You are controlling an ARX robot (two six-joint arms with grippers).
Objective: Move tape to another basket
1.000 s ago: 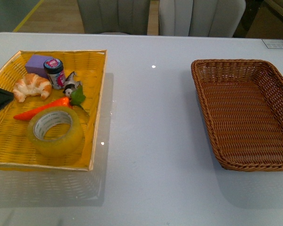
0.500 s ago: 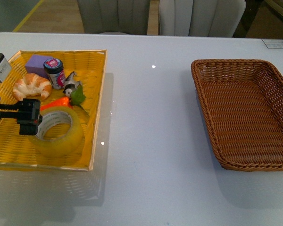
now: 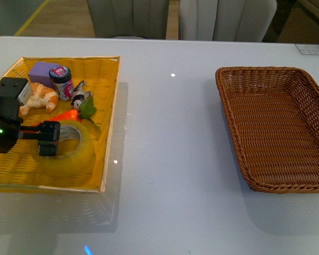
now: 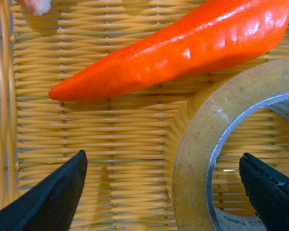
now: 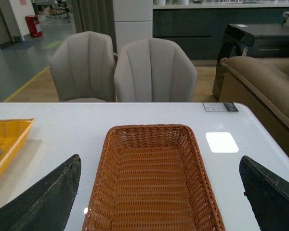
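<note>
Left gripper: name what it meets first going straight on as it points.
Probably the wall of the translucent yellowish tape roll, which sits between the left gripper's open fingers; depth unclear.

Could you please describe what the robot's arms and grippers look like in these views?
The left arm is a black, boxy housing with a small green light and a pale grey block at its top. The left gripper and right gripper each have two matte black, wedge-shaped fingers tapering to narrow tips.

I see the tape [image 3: 74, 155], wide yellowish translucent roll, white core, green print, lying flat, hole up, in the yellow tray [image 3: 10, 166] on my left, the basket [image 3: 279, 127], brown wicker, flared sides, on the table [image 3: 170, 133], right.
</note>
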